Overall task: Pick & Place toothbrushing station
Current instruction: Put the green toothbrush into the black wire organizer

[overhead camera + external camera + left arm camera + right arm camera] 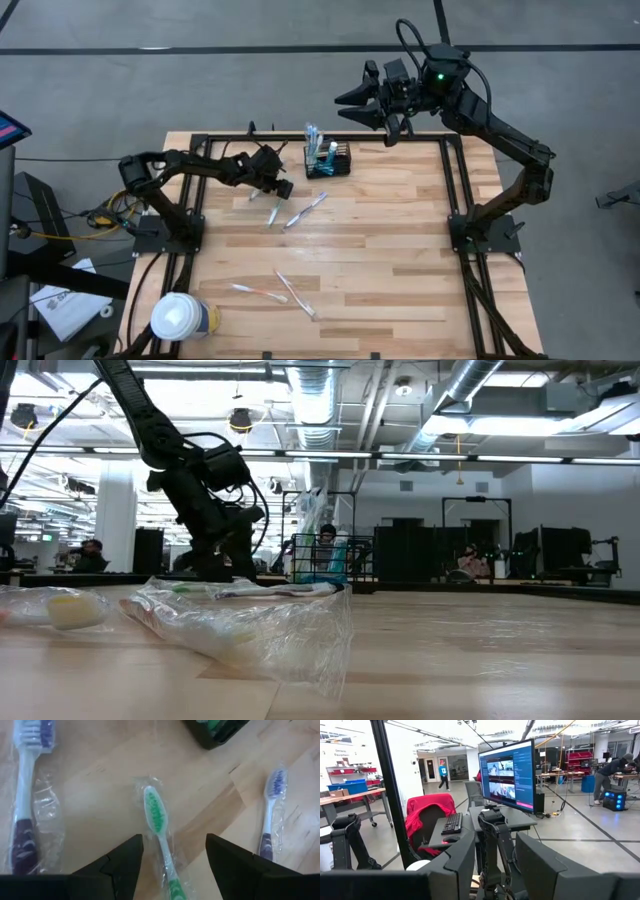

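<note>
The toothbrushing station [328, 160], a black mesh basket, was seen at the far edge of the table [400, 250], roughly mid-width. It was already partly loaded: upright brushes and a teal tube were visible in it from the high view. A dark corner of it [215, 732] was also caught in the left wrist view.

The left gripper [275, 185] was held low over the table just in front of the basket, a little to its left. Its fingers were spread, nothing pinched. The green-bristled toothbrush [159, 827], wrapped in clear film, was lined up between them but not yet touched, as far as could be told. Two more wrapped brushes were flanking it: a blue-bristled one with a dark handle [24, 795] and another like it.

The right gripper [355, 103] was parked beyond the table's far edge, raised and pointed out into the room. Its fingers were apart, empty.

Progress was judged as partway:
- Done: several items already standing in the basket.
- Left: three brushes near the basket, including the pair [295, 212] just by the left gripper, plus two more [275, 290] lying near the front edge.
- The white-lidded cup [182, 318] at the front left corner was not counted as part of the job.

The current step was judged to be the grasp on the green brush, not yet closed.
</note>
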You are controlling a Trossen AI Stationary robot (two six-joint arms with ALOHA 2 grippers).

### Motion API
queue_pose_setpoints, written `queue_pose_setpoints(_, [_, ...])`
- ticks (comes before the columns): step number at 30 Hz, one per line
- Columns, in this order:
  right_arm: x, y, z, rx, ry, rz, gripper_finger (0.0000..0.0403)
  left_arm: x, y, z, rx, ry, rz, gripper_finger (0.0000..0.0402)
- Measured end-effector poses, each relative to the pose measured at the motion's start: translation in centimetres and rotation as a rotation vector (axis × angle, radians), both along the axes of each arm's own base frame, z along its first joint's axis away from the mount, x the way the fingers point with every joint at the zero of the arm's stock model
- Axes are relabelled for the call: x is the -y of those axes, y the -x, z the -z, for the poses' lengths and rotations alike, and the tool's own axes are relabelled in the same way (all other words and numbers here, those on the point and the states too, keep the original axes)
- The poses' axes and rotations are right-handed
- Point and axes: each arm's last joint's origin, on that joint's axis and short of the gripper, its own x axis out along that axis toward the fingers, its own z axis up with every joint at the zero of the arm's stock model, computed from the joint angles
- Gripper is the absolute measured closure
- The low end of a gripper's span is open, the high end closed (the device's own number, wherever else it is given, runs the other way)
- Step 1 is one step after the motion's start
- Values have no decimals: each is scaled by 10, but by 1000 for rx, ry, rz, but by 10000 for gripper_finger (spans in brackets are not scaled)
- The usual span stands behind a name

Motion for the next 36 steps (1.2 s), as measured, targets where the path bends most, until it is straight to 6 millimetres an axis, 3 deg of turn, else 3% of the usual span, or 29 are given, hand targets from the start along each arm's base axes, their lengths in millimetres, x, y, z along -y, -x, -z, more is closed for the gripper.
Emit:
queue_pose_setpoints(5, [0,0,0,0,1,0,269,0,0,1,-6,0,-4,238])
queue_pose_setpoints(11, [0,0,-3,26,15,0,269,-2,1,2,-3,-6,-16,380])
queue_pose_setpoints(15, [0,1,-4,37,19,0,269,-1,-3,-5,77,-10,11,395])
queue_pose_setpoints(23, [-4,8,-9,51,23,-1,269,-4,-10,-78,500,-208,6,401])
queue_pose_setpoints(28, [-6,13,-13,63,29,1,269,-2,0,-127,672,-510,-26,401])
queue_pose_setpoints(36, [-6,15,-13,55,18,0,269,0,7,-170,938,-810,-132,401])
